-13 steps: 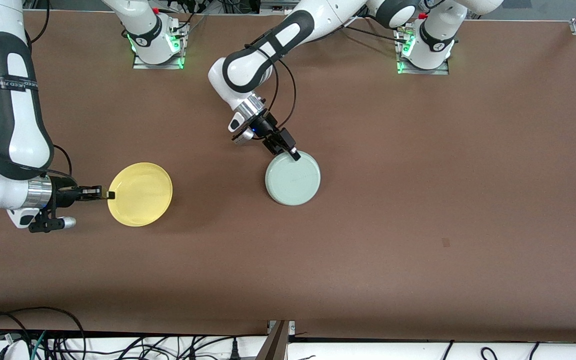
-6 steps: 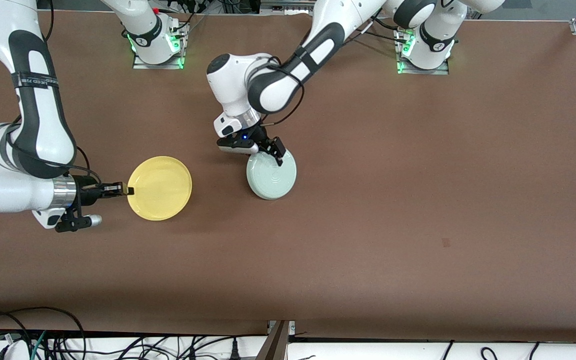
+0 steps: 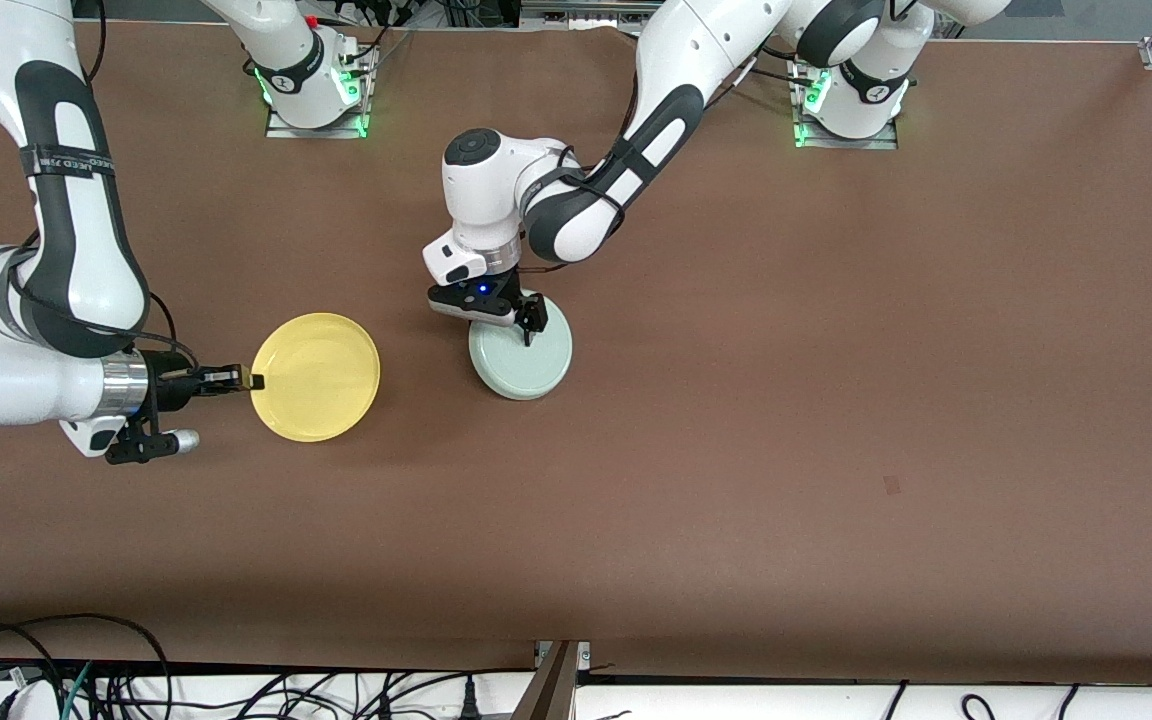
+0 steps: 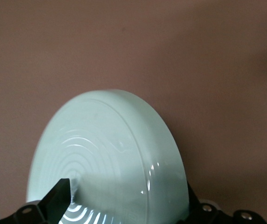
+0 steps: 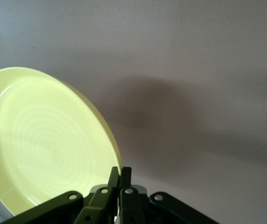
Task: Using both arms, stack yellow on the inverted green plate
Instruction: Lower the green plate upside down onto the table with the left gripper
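Yellow plate gripped by the rim, held apart from the green one over the brown table (image 3: 836,420).

Right gripper (image 3: 254,381) pinches the rim of the yellow plate (image 3: 316,377); hollow side up, tilted, over the right arm's end of the table. Left gripper (image 3: 526,322) is open at the rim of the green plate (image 3: 526,360) over mid-table; the left wrist view shows its ringed underside, the disc tipped. Round, so neither plate has a long axis.
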Robot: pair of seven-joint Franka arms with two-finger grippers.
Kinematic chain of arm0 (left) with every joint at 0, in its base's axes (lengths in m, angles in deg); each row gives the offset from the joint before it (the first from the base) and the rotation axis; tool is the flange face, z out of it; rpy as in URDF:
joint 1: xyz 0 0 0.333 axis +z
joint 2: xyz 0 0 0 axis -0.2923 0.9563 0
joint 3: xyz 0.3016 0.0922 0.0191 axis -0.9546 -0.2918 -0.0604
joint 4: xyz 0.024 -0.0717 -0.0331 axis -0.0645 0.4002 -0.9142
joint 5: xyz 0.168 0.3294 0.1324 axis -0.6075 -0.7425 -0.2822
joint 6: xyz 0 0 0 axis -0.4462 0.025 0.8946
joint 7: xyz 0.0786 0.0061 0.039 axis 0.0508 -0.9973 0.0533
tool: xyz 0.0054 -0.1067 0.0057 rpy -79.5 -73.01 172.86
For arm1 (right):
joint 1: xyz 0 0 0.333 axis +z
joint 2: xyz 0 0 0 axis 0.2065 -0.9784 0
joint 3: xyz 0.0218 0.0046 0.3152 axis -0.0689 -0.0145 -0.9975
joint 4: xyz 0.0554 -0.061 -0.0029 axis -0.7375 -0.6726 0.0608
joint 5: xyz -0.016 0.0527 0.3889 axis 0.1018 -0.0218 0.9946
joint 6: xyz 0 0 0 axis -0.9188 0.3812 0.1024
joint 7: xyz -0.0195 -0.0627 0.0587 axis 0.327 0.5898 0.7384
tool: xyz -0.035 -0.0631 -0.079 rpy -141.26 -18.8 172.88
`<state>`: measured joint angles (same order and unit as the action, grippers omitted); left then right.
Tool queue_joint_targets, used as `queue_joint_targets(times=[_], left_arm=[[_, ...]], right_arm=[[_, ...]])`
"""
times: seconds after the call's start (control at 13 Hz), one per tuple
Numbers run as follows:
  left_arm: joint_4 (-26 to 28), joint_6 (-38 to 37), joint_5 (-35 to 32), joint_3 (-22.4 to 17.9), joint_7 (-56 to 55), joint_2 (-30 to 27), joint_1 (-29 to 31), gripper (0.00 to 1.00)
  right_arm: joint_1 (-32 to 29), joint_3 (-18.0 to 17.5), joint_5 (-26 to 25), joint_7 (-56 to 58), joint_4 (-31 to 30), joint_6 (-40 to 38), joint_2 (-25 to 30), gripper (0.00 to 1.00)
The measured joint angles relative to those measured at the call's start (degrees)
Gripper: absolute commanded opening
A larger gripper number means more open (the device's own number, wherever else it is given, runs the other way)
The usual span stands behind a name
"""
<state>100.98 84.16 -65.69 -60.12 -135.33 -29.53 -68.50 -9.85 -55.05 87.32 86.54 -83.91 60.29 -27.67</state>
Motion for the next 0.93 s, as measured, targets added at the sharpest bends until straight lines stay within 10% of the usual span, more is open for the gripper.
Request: queue_joint_targets(times=[0.54,0.93], left_arm=[[7.36,4.83,-21.80,-0.38,1.28,-0.45,3.34,1.00],[7.49,9.96,-24.13,-0.19,21.27,-1.81,8.86,1.00]], right_arm=[[0.15,-0.01,-2.53,0.08,0.01,-0.12,0.00,0.00],[0.46,-0.06,-3.06,0.03,0.01,-0.47,-0.03,0.00]])
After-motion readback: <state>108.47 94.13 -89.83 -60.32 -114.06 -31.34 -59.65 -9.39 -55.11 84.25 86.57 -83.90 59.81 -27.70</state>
